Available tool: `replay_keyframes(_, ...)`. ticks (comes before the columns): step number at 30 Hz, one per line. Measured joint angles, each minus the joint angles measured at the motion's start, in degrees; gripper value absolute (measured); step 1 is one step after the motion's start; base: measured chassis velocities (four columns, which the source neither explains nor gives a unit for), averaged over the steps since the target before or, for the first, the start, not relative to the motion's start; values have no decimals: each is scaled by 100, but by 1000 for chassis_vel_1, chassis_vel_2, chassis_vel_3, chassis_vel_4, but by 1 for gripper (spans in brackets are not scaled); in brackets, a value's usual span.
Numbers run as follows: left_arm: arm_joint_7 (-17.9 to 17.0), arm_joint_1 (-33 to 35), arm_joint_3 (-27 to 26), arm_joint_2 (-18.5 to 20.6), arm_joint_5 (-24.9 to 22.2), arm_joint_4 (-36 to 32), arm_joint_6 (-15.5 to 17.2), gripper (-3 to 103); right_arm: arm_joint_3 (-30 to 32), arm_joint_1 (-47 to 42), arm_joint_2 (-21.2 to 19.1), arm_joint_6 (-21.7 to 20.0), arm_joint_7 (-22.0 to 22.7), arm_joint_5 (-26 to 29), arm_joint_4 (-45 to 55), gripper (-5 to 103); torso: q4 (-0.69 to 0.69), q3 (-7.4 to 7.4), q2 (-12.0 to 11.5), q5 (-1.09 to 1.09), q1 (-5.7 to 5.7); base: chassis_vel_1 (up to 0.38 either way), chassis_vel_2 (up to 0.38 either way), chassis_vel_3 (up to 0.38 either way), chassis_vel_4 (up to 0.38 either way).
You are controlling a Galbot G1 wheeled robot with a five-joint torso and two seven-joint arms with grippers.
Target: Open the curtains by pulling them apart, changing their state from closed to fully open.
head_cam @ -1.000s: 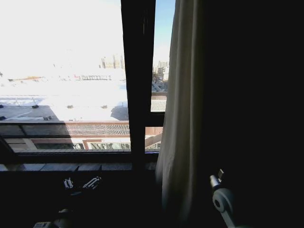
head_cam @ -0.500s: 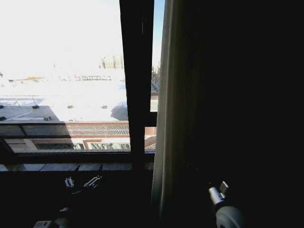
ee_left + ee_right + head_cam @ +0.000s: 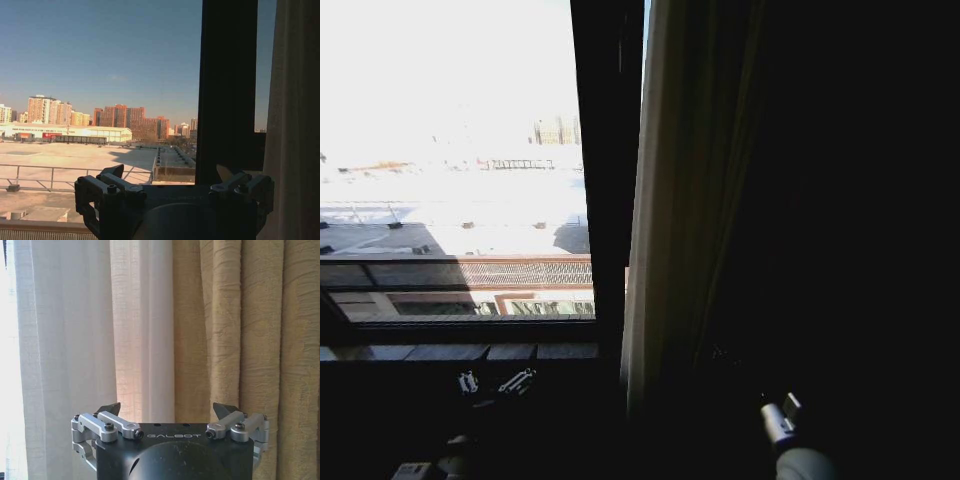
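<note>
One of the curtains (image 3: 665,230) hangs in long pleats right of the dark window frame bar (image 3: 606,170), its left edge close against the bar. In the right wrist view, sheer white curtain fabric (image 3: 65,340) and bunched beige folds (image 3: 240,330) hang just ahead of my right gripper (image 3: 167,409), which is open and apart from the cloth. My right arm (image 3: 782,418) is low beside the curtain. My left gripper (image 3: 494,383) is open and empty, low below the window sill. The left wrist view shows that gripper (image 3: 169,172) facing the glass, with the curtain (image 3: 295,125) to one side.
The window sill (image 3: 450,352) runs along the bottom of the glass, above my left gripper. The frame bar (image 3: 227,90) stands between the open pane and the curtain. Rooftops and buildings lie outside. Right of the curtain is dark.
The curtain's left edge has slid left towards the frame bar, covering the narrow strip of window beside it. My right arm has risen slightly. The left gripper has stayed put.
</note>
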Motion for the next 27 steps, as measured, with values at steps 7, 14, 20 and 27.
replay_keyframes(7,2,46,-3,-24,75,0,-14,100,23,69,-4,11,2,5,-74,100,0,0,0,1,0,163,150,-157,-165)
replay_keyframes(14,2,51,-29,-11,80,0,-20,100,19,112,33,16,3,9,-102,100,0,0,0,-2,1,254,279,-267,-270)
replay_keyframes(20,2,73,-35,-26,80,0,-44,100,13,100,53,25,2,6,-110,100,0,0,0,2,2,319,322,-339,-318)
replay_keyframes(27,2,65,-35,-35,80,0,-54,100,18,93,36,29,3,5,-107,100,0,0,0,-2,2,344,351,-340,-345)
